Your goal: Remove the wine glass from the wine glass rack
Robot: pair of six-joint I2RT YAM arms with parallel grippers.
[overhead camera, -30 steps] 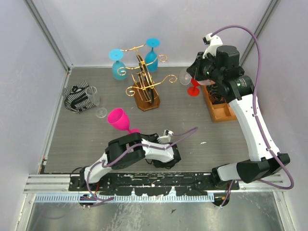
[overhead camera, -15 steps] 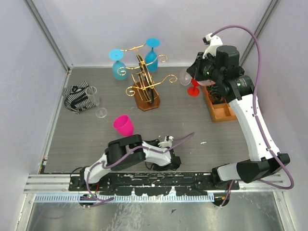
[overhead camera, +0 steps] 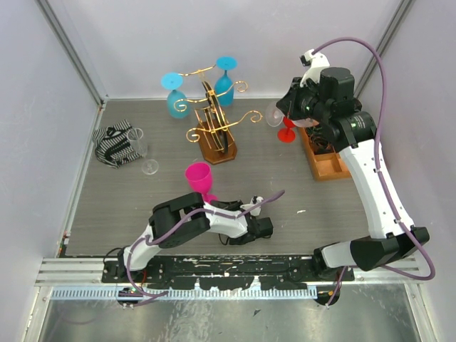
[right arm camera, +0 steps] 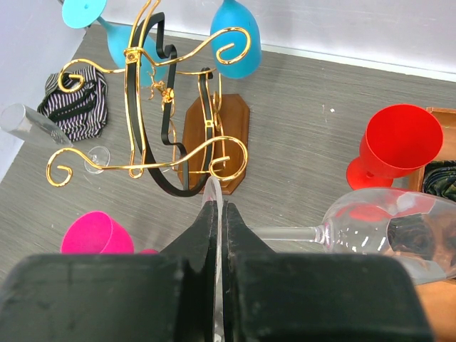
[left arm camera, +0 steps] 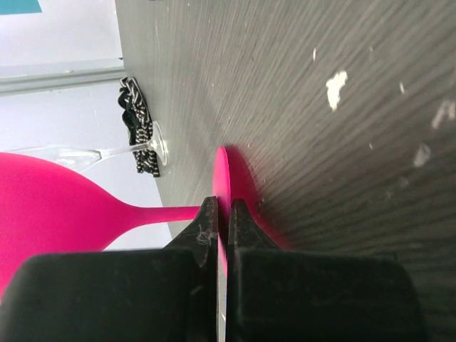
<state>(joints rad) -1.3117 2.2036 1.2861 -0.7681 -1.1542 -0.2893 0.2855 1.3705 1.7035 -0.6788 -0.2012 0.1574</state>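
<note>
The wine glass rack (overhead camera: 214, 122) of gold wire stands on its brown base (right arm camera: 214, 132) at the back of the table. Two blue glasses (overhead camera: 174, 96) (overhead camera: 225, 78) hang from it. My right gripper (overhead camera: 288, 108) is raised to the right of the rack. Its jaws (right arm camera: 216, 206) are shut on the foot of a clear wine glass (right arm camera: 385, 228), which lies sideways in the air, clear of the rack. My left gripper (left arm camera: 222, 210) is shut on the foot of a pink wine glass (overhead camera: 198, 177). That foot (left arm camera: 239, 192) is low at the table's surface.
A red glass (overhead camera: 287, 132) stands beside an orange tray (overhead camera: 324, 162) at the right. At the left a striped cloth (overhead camera: 114, 142) lies and another clear glass (overhead camera: 139, 146) stands. Pale walls close the table in at the back and both sides.
The left arm has swung to the right with the pink glass, which has come more upright. The right arm and its clear glass have not moved.
</note>
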